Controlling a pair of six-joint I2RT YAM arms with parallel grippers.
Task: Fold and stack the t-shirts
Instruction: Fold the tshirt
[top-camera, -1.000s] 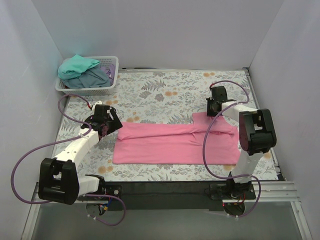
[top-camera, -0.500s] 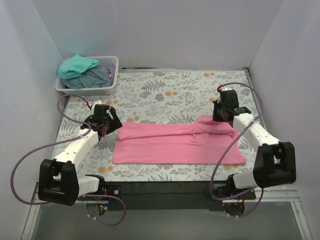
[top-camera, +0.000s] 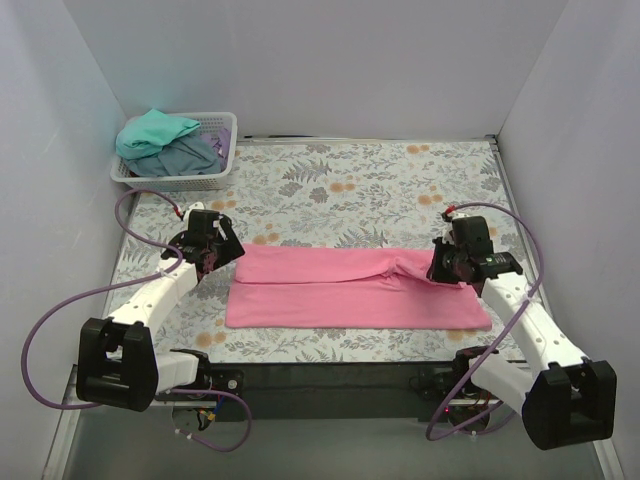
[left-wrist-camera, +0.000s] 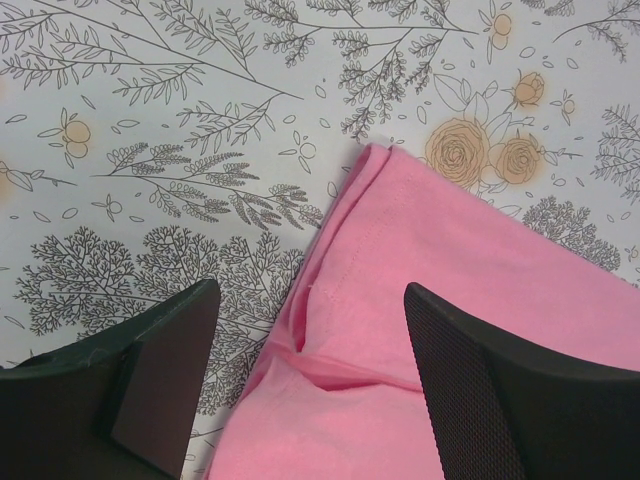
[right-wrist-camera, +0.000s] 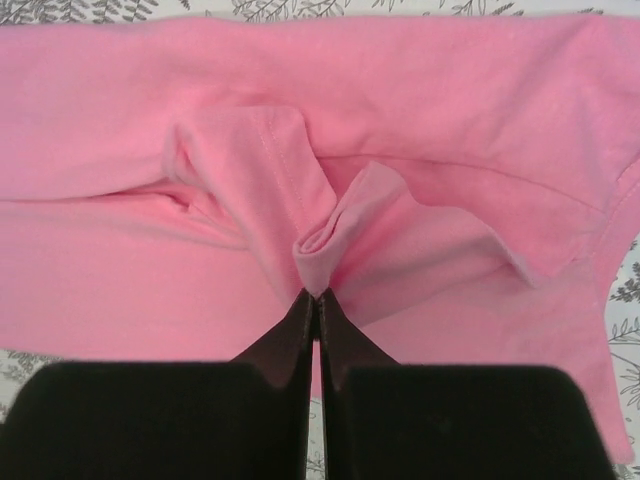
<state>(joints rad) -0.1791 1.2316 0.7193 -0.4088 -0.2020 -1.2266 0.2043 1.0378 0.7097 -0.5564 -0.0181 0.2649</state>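
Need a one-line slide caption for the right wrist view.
Closed right gripper pinches a raised fold of the pink t-shirt lying on the floral tablecloth.

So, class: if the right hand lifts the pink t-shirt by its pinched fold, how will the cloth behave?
Probably floppy: the pink t-shirt bunches into soft creases where the right hand pinches it. It would likely drape rather than hold shape. Lying thin and flat, it seems light.
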